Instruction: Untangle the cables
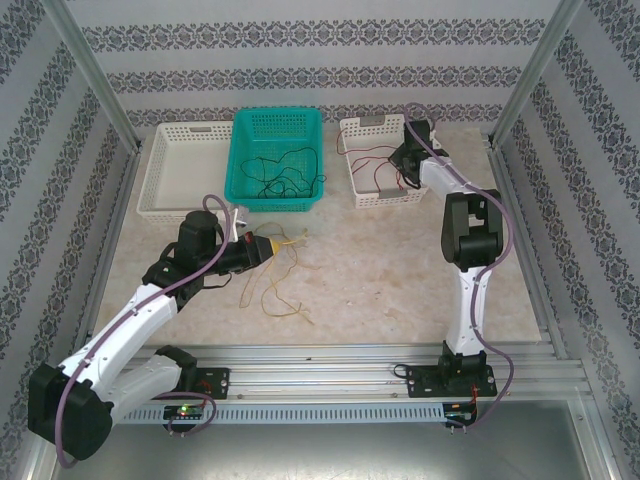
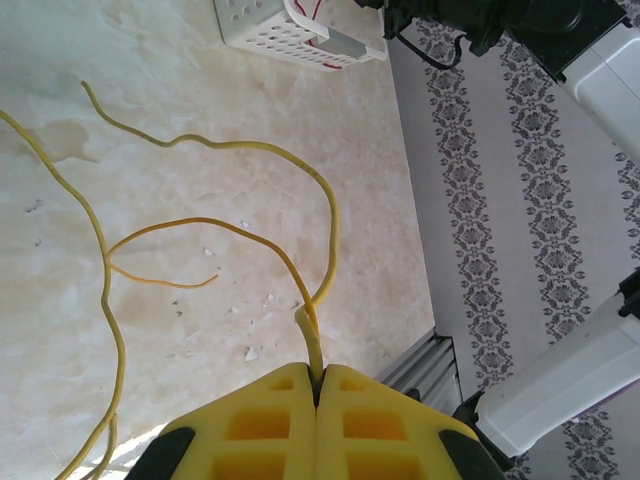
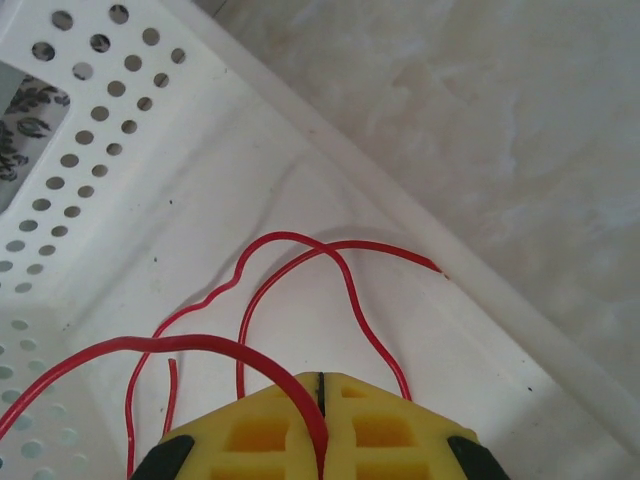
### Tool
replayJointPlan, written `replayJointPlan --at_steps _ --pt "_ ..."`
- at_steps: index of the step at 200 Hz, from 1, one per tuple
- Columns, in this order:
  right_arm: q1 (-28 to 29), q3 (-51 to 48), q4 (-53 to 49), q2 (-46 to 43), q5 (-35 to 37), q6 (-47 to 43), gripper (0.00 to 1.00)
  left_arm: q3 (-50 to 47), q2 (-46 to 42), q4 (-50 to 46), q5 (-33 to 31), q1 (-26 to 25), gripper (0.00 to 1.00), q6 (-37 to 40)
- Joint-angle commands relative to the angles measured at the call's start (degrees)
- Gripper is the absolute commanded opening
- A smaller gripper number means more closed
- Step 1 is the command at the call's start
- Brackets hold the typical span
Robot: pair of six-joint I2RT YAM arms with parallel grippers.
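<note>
Update: left gripper [image 2: 317, 383] clenched on a yellow cable [image 2: 200, 219] over the table [image 2: 380, 200], right gripper [image 3: 320, 385] clamped on a red cable [image 3: 285, 236] inside the white basket [image 3: 100, 150].

Three baskets sat in a row at the tabletop's [image 1: 400, 280] far edge: left basket [image 1: 170, 205], middle basket [image 1: 280, 125], right basket [image 1: 385, 198]. Middle-basket cables [image 1: 285, 178] lay inside it. Loose cables [image 1: 272, 290] lay on the tabletop before it, one pinched in the left hand [image 2: 317, 378] beside them. The right hand [image 3: 320, 385] sat inside the right basket, clamped on the right-basket cables [image 3: 300, 250].
</note>
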Motion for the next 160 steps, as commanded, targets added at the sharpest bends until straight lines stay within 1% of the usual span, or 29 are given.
replayJointPlan --at_steps 1,12,26,38,47,66,74,86,103,138,160 --pt "-1.67 -2.8 4.92 -0.31 -3.87 7.21 0.0 -0.09 0.28 1.57 -0.77 -0.97 0.0 0.79" --pt "-2.37 -3.74 10.14 0.19 -9.56 10.1 0.0 -0.1 0.38 1.2 -0.98 -1.05 0.0 1.15" --pt "-2.49 -3.82 15.03 0.19 -13.45 11.31 0.0 -0.09 0.58 1.0 -1.14 -1.08 0.0 1.35" --pt "-2.49 -3.8 16.71 -0.49 -14.44 11.18 0.0 0.0 0.79 1.08 -1.08 -1.13 0.0 1.26" --pt "-2.57 -5.76 20.47 -1.69 -14.45 11.9 0.0 0.18 0.84 0.99 -1.07 -1.23 0.0 1.23" --pt "-3.41 -9.85 28.25 -2.81 -15.72 17.17 0.0 0.4 0.72 0.73 -1.33 -1.28 0.0 1.39" --pt "-3.64 -9.63 28.42 -2.55 -16.82 18.08 0.0 0.49 0.77 0.59 -1.42 -1.35 0.0 1.47" --pt "-3.46 -9.24 25.97 -2.75 -16.09 16.51 0.0 0.49 0.79 0.47 -1.36 -1.45 0.0 1.65" --pt "-3.62 -11.43 25.83 -3.41 -14.18 15.89 0.0 0.56 0.93 0.55 -1.42 -1.53 0.0 1.58" --pt "-4.41 -18.91 33.37 -4.35 -11.81 19.74 0.0 0.44 0.89 0.39 -1.51 -1.72 0.0 1.79" --pt "-4.36 -19.63 31.88 -4.72 -10.75 19.42 0.0 0.36 1.16 0.25 -1.6 -1.77 0.0 2.04"
